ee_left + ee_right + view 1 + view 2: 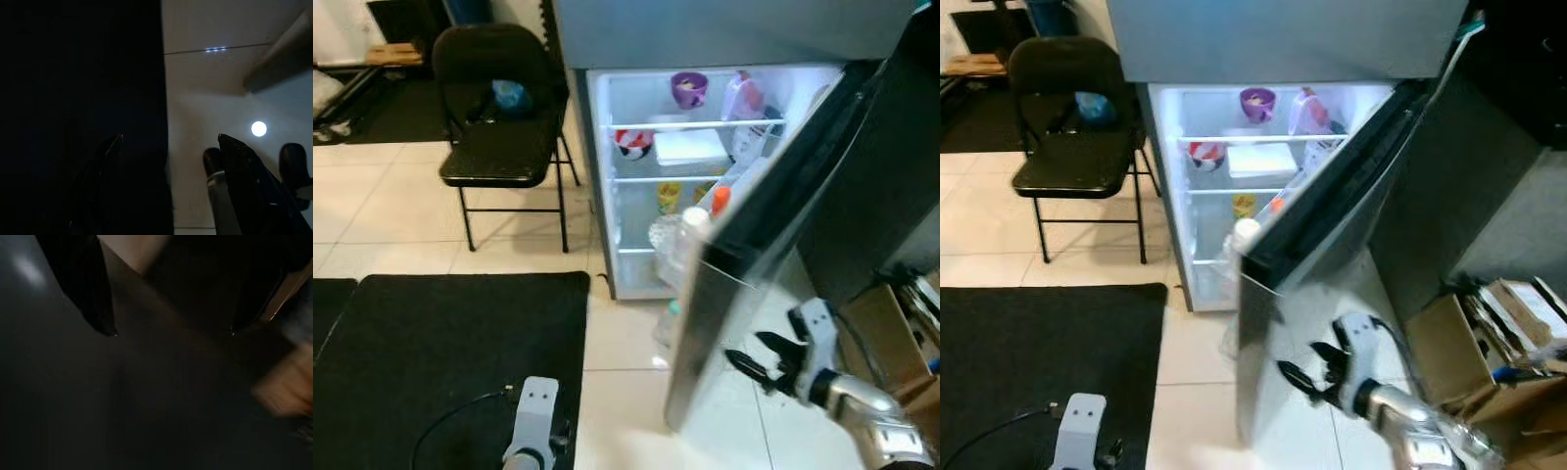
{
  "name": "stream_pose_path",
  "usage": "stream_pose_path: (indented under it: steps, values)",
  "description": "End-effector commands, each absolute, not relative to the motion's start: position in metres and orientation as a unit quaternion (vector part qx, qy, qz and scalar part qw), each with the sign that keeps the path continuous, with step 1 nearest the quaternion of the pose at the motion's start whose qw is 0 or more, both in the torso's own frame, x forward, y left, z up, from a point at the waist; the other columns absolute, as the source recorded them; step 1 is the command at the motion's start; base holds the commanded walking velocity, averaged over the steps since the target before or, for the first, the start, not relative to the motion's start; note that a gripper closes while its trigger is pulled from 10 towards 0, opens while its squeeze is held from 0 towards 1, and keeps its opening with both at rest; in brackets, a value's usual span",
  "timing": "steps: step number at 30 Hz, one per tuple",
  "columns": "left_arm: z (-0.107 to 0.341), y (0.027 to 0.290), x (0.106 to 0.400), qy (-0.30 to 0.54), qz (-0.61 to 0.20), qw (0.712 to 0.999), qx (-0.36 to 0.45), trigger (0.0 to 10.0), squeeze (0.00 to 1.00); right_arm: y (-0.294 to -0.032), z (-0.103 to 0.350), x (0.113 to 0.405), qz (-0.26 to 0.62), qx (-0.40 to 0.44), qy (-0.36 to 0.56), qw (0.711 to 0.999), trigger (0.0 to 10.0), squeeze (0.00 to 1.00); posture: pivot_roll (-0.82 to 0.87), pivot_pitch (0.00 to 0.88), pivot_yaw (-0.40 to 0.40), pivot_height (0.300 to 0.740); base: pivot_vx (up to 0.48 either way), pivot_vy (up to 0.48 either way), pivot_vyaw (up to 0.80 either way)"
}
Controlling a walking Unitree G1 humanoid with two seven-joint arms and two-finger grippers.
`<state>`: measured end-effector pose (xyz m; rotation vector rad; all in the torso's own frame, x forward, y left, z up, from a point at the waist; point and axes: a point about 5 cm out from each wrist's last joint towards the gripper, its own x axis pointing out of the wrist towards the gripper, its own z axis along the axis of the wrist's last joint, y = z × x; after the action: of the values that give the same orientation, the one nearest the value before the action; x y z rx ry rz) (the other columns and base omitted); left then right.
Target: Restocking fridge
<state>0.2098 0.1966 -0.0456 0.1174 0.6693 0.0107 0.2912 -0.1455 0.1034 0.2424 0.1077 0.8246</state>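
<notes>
The fridge (636, 196) is seen in the upper centre of the head views, interior lit, with its door (773, 264) swung out toward the lower right of the frame. On the top shelf a purple cup (689, 88) and a pink-and-white bottle (744, 96) are noted; on the shelf below, a red-and-white item (632, 143) beside a flat white box (690, 147). A yellow container (669, 196) is recorded lower down. Bottles, one with a white cap (694, 217) and one with an orange cap (721, 200), are held in the door rack.

The right gripper (766, 362) is placed at the lower right, close against the outer face of the door; its fingers (746, 362) are spread apart and nothing is held. In the right wrist view the two finger tips are seen well apart over a dark surface.

The left gripper (168, 147) is hung low at the bottom of the frame, above the edge where the black mat (431, 362) meets the pale tile floor (626, 392); its fingers (244, 166) are parted and empty.

A black folding chair (499, 127) carrying a blue item (509, 96) is seen upper left. Cardboard boxes (1498, 343) are noted at the right edge.
</notes>
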Motion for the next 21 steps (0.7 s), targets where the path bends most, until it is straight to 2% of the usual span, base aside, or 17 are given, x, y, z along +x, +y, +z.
stream_pose_path:
  steps: [1,2,3,5,7,9,12,15,21]
  values:
    - [-0.052,0.199,0.201,0.346,0.009,0.936,0.060,10.0,0.00,-0.153,0.098,0.287,0.387,0.128,0.066,0.911,10.0,0.00,-0.16,0.185,0.002,0.717,0.000,0.000,0.00]
    - [-0.052,0.198,0.200,0.346,0.009,0.936,0.060,10.0,0.00,-0.163,0.087,0.288,0.364,0.113,0.087,0.920,10.0,0.00,-0.16,0.184,0.001,0.717,0.000,0.000,0.00]
    - [-0.052,0.198,0.200,0.346,0.009,0.936,0.060,10.0,0.00,-0.163,0.087,0.288,0.364,0.113,0.087,0.920,10.0,0.00,-0.16,0.184,0.001,0.717,0.000,0.000,0.00]
    - [-0.053,0.198,0.199,0.347,0.011,0.936,0.059,10.0,0.00,-0.197,0.050,0.280,0.300,0.053,0.162,0.939,10.0,0.00,-0.16,0.185,-0.005,0.717,0.000,0.000,0.00]
    - [-0.053,0.198,0.199,0.348,0.012,0.936,0.058,10.0,0.00,-0.220,0.026,0.267,0.258,0.010,0.216,0.942,10.0,0.00,-0.15,0.183,-0.007,0.717,0.000,0.000,0.00]
    - [-0.053,0.198,0.198,0.348,0.014,0.936,0.058,10.0,0.00,-0.230,0.016,0.257,0.234,-0.010,0.243,0.941,10.0,0.00,-0.15,0.183,-0.008,0.717,0.000,0.000,0.00]
    - [-0.053,0.199,0.198,0.348,0.015,0.936,0.058,10.0,0.00,-0.232,0.012,0.250,0.224,-0.018,0.254,0.941,10.0,0.00,-0.15,0.183,-0.008,0.717,0.000,0.000,0.00]
    - [-0.052,0.199,0.199,0.347,0.016,0.936,0.058,10.0,0.00,-0.223,0.015,0.245,0.222,-0.009,0.257,0.941,10.0,0.00,-0.15,0.180,-0.006,0.717,0.000,0.000,0.00]
    - [-0.050,0.198,0.203,0.342,0.014,0.938,0.058,10.0,0.00,-0.211,0.019,0.256,0.226,-0.026,0.222,0.948,10.0,0.00,-0.15,0.173,-0.002,0.717,0.000,0.000,0.00]
